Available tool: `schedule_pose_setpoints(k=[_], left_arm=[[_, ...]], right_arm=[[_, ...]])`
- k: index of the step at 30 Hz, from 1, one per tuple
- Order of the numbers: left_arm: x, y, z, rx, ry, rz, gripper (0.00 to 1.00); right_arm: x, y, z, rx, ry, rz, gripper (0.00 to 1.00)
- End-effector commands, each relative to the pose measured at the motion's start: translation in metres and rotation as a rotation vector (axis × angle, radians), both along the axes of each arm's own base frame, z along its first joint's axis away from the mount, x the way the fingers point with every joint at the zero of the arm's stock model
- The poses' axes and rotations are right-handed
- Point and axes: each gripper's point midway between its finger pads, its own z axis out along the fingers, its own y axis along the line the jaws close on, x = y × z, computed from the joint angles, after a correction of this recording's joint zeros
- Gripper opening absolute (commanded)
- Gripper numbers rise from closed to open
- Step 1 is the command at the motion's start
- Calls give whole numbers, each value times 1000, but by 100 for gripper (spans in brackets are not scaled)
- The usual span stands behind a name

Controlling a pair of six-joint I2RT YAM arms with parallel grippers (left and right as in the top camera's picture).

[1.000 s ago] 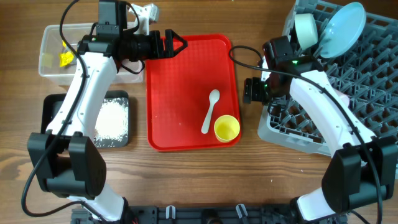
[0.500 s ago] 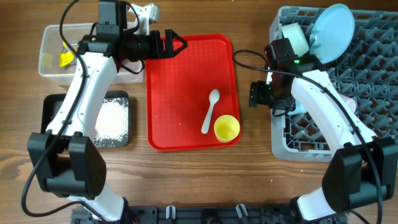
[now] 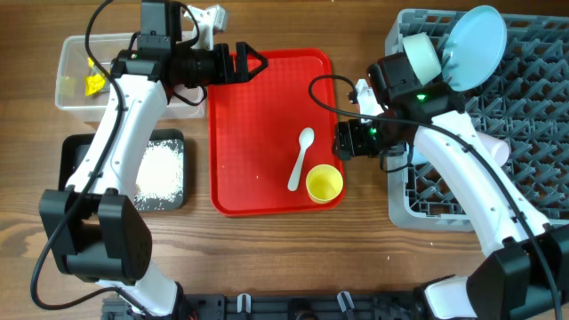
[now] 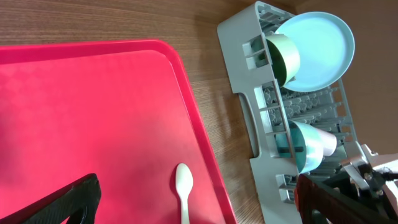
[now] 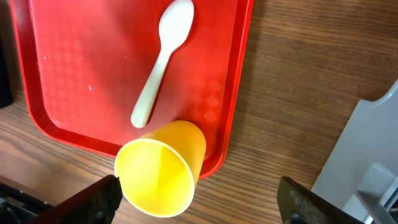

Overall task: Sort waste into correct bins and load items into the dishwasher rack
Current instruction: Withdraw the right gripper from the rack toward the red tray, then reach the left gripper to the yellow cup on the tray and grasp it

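Yellow cup (image 3: pixel 324 183) stands mouth-up in the 5 o'clock corner of the red tray (image 3: pixel 258 133), and the right claw (image 3: pixel 345 140) hovers just off it at about 1 o'clock, above the tray's right rim. Its jaws are apart and hold nothing. The wrist view looks straight down on the cup between the two fingers, so this reads as a line-up for a grasp, with the opening already wide enough to span the cup's wall. Just beside the cup at 11 o'clock lies the white spoon (image 3: pixel 300 160), handle end nearest the cup and its bowl pointing to 12 o'clock; a low descent could nudge it. Farther out at 3 o'clock, the dishwasher rack (image 3: pixel 533 133) sits on the surface, already carrying a plate (image 3: pixel 476 44) and a bowl (image 3: pixel 422 53) propped on edge between pegs at its 11 o'clock corner, which leaves open slots nearer the arm for the cup. Across the tray at 11 o'clock, the left claw (image 3: pixel 253 64) hangs fully apart and empty, probably parked clear of the right arm's reach. Beyond it at 9 o'clock, the clear tub (image 3: pixel 76 98) holds a yellow wrapper (image 3: pixel 93 83), and the black tray (image 3: pixel 76 151) holds rice (image 3: pixel 160 173), so the waste looks sorted.
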Motion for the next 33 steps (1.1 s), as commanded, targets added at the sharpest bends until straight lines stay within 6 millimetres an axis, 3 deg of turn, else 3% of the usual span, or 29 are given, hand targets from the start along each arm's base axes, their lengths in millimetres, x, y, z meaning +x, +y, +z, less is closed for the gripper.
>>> schedule_pose_setpoints(k=[1, 7, 9, 11, 14, 19, 23, 26, 30, 31, 33], left_arm=[[4, -2, -1, -4, -3, 7, 100], [-10, -3, -8, -51, 151, 67, 100], [-25, -7, -16, -45, 215, 39, 100], [-51, -16, -28, 13, 253, -60, 97], [-95, -40, -52, 151, 346, -165, 86], [-136, -87, -74, 406, 291, -297, 87], [-154, -96, -102, 644, 244, -239, 87], [-167, -104, -123, 672, 259, -238, 84], [-171, -100, -147, 670, 306, -191, 80], [-171, -100, -150, 672, 311, -189, 76], [-172, -99, -158, 677, 318, -190, 53]], right_arm=[[12, -12, 30, 39, -91, -38, 83], [21, -95, 92, 45, -301, -251, 89], [18, -125, 108, 29, -358, -324, 90], [15, -139, 111, 19, -371, -359, 91], [16, -143, 108, 9, -366, -355, 92], [19, -143, 102, 8, -346, -356, 93], [17, -143, 101, 8, -338, -356, 93], [15, -143, 101, 7, -330, -356, 93], [14, -143, 100, 8, -326, -356, 93], [14, -143, 100, 8, -325, -356, 93], [14, -143, 100, 8, -323, -356, 93]])
